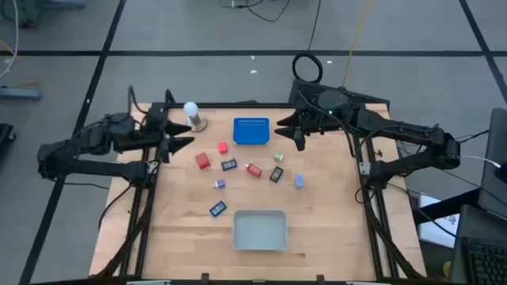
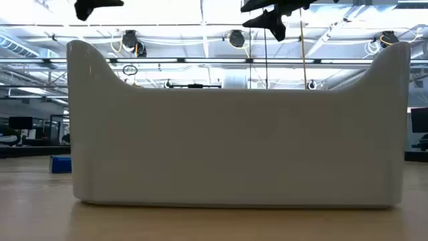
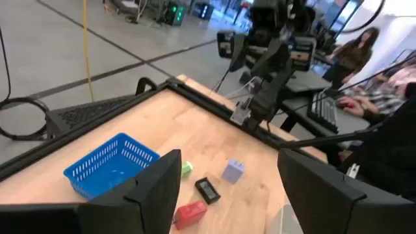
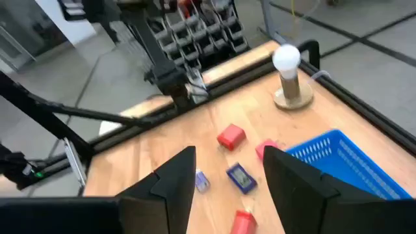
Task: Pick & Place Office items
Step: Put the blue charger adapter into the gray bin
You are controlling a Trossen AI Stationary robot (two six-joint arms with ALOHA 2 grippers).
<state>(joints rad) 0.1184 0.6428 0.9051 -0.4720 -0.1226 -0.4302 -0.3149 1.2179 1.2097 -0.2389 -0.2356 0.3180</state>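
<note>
Both my grippers, left [image 1: 188,142] and right [image 1: 279,129], hang apart and empty; office items [image 1: 252,169] lie at six o'clock of the blue basket [image 1: 251,131].

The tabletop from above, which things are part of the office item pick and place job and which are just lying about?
Part of the job:
red pieces
black pieces
purple piece
green piece
blue piece
grey tray, probably

Just lying about:
blue basket, possibly
white ball on its stand

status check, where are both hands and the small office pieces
Left hand and right hand open, empty, raised at far corners. Small coloured blocky pieces scattered mid-table, untouched. Grey rectangular tray empty.
</note>
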